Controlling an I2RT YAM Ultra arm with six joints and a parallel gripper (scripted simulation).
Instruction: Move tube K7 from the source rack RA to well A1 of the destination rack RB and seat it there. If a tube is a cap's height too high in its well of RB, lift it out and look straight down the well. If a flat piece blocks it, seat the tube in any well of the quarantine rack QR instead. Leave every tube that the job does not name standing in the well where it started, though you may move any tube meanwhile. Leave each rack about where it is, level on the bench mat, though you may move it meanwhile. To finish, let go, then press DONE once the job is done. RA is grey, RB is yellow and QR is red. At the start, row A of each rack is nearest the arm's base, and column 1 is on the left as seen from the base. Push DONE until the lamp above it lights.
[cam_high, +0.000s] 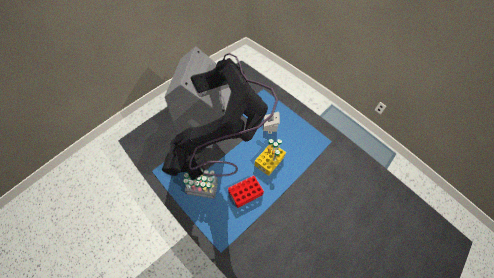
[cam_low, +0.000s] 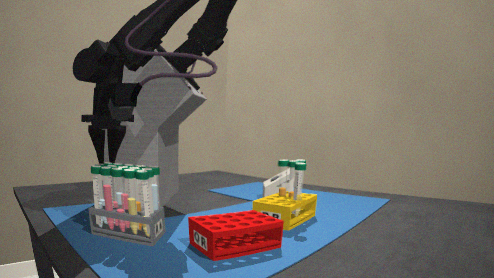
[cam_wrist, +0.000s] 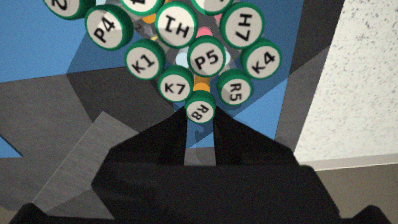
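Claw (cam_high: 196, 173) (cam_low: 106, 161) (cam_wrist: 200, 112) pointing down over the grey rack RA (cam_high: 201, 194) (cam_low: 107, 233) at left, fingers standing narrow at the cap of tube R8 (cam_wrist: 200, 111); cannot tell whether they are gripping it. Tube K7 (cam_wrist: 175, 88) is standing in RA among the green-capped tubes, next to R8. Red rack QR (cam_high: 246, 191) (cam_low: 240, 250) is sitting between RA and yellow rack RB (cam_high: 270, 168) (cam_low: 256, 206), which is holding several green-capped tubes farther right.
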